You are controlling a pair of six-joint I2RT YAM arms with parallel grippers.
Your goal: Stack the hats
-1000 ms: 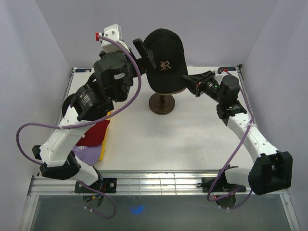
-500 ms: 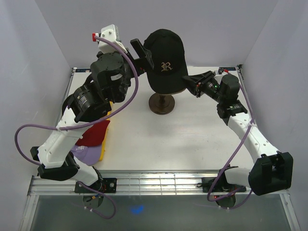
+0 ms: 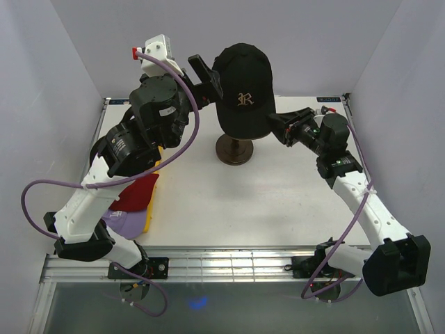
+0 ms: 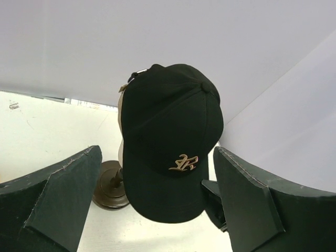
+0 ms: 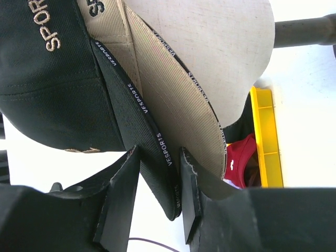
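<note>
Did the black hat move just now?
Yes. The black hat slid a little right and down toward the round stand. The right gripper holds its brim.

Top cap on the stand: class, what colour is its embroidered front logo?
Gold logo on the black cap; clearest in the left wrist view.

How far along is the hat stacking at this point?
Done: a tan cap sits on the mannequin head with the black cap over it. In hand: the right gripper pinches the black cap's brim, seemingly seating it; the left gripper hangs open beside the crown. Left: the red cap and lavender cap lie on the yellow tray, unstacked.
</note>
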